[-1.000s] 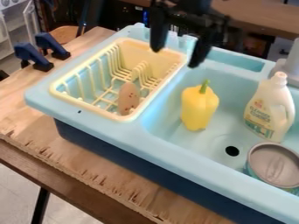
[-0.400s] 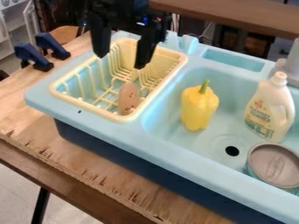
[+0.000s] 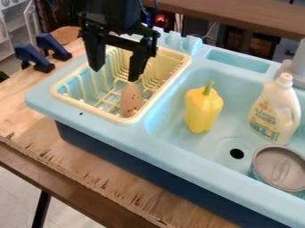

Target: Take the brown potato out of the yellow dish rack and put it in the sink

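The brown speckled oblong object (image 3: pixel 131 101) is resting in the pale yellow dish rack (image 3: pixel 89 107), just below your gripper (image 3: pixel 115 75) in the camera view; your gripper is hanging over the rack with its two fingers spread apart; the yellow bell pepper (image 3: pixel 203 109) is standing to its right, in the light blue sink (image 3: pixel 173 147); farther right of your gripper, the white bottle (image 3: pixel 275 109) is standing behind the can (image 3: pixel 278 168); the dark blue clamps (image 3: pixel 33 58) are sitting to its left.

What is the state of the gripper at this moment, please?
Gripper: open, holding nothing, its fingers apart over the yellow dish rack.
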